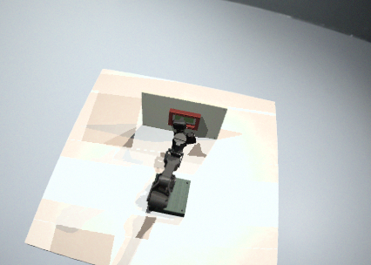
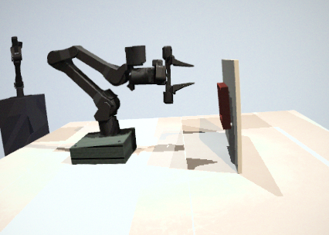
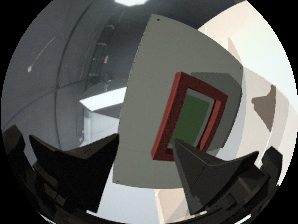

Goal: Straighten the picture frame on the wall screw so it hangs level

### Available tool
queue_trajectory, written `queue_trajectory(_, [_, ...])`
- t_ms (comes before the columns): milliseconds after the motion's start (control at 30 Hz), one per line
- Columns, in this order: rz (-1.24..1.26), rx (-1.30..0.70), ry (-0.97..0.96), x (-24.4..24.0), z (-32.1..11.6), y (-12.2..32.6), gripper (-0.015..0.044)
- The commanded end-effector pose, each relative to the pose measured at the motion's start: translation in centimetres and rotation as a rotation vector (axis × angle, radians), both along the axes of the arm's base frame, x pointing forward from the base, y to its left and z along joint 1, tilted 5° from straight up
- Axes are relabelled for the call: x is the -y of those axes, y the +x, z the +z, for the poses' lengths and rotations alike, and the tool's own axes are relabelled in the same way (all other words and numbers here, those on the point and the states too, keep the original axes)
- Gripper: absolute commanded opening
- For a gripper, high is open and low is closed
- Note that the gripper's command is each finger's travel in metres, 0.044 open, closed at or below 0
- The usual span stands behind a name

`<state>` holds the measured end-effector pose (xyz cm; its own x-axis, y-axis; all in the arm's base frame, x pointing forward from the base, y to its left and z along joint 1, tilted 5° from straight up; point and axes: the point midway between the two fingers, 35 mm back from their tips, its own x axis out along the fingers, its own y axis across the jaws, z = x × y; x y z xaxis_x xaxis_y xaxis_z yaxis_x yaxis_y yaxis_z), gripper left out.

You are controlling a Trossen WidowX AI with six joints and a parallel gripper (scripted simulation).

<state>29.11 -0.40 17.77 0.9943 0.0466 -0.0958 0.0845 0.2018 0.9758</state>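
From the top, we have one arm [image 1: 172, 162] reaching out from its one base [image 1: 183, 200] [image 2: 101, 151], and beyond the fingers there's one red picture frame [image 1: 185, 112] [image 2: 223, 105] [image 3: 166, 117] on one upright grey panel [image 1: 154, 108] [image 2: 228, 78] [image 3: 142, 80]. The frame's top edge runs much like the panel's, so no strong tilt shows here, though the arm hides part of the lower edge. Over to the exterior view: one gripper [image 2: 193, 74] [image 3: 147, 140], two fingers, standing apart, one above the other, nothing between them, well short of the frame, which hangs ahead of the fingertips and reaches lower than they do. The panel stands behind it, side-on, so level can't be judged from here. And now the wrist view! The two fingers spread wide of each other, the frame beyond them, mostly past the right-hand one in this picture, with one green picture [image 3: 191, 117] inside its border. The whole view is slanted and bent by the lens, so a small tilt can't be read with confidence. So where does that leave us? The letting go is done, the frame hangs by itself, and this looks like the looking stage. How many notches remain, if any, can't be told; if it's still off, it's another grip, slight lift and one-notch shift toward the high side.
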Motion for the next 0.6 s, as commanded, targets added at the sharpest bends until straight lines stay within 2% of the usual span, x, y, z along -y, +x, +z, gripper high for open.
queue_trajectory(0, [-0.004, 0.027, -0.004, -0.2, 4.8, -1.4, 0.0260])
queue_trajectory(133, [-0.004, 0.036, -0.006, -0.4, 7.4, -3.3, 0.0260])
queue_trajectory(567, [-0.004, 0.036, -0.006, -0.4, 7.4, -3.3, 0.0260])
